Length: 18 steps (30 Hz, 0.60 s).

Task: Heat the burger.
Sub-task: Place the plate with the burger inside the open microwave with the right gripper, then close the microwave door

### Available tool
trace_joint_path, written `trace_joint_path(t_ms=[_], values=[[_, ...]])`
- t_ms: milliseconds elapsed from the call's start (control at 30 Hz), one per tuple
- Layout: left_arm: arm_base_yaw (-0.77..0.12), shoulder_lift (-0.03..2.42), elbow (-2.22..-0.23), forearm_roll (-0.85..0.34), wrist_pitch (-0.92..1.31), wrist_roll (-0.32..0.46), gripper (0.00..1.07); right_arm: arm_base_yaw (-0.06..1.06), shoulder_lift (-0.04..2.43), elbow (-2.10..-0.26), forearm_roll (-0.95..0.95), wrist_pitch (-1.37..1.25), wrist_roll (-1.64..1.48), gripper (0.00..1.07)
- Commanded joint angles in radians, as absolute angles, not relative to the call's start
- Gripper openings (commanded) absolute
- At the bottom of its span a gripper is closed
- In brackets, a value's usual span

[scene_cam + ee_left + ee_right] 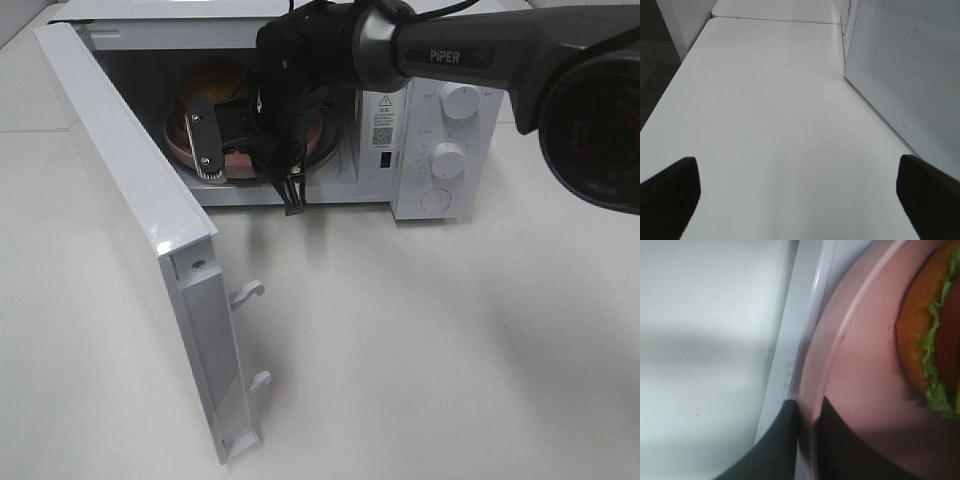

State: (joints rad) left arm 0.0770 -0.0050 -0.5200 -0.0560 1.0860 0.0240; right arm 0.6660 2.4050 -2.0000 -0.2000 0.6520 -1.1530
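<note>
Fingers of the right gripper straddle the rim of the pink round dish, one outside and one inside, pinched together on it. On that dish sits the small round burger with a golden-tan bun, inside the white microwave at the far edge of the white bench. The dish lies close to the cavity's front sill. The microwave's door swings out toward the near left corner. The left gripper hangs, jaws wide apart, over bare bench outside that door.

The step looks like setting the dish down. Keep it level, ease it deeper toward the cavity's middle, let go only once it lies flat, then back straight out. The burger appears to stand dome up, though the arm hides much of it. Being round, it has no long axis across the bench, only its upright stack.
</note>
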Motion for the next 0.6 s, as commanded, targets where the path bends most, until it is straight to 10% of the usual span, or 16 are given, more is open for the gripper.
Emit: trace_joint_path(t_ms=[33,600], values=[[0.072,-0.021,-0.516,-0.062,1.071,0.022,1.01,0.661,2.395,-2.012,-0.185,0.624,-1.140,0.18],[0.072,-0.021,-0.516,-0.062,1.071,0.022,1.01,0.661,2.380,-2.012,-0.119,0.666,-1.039,0.71]])
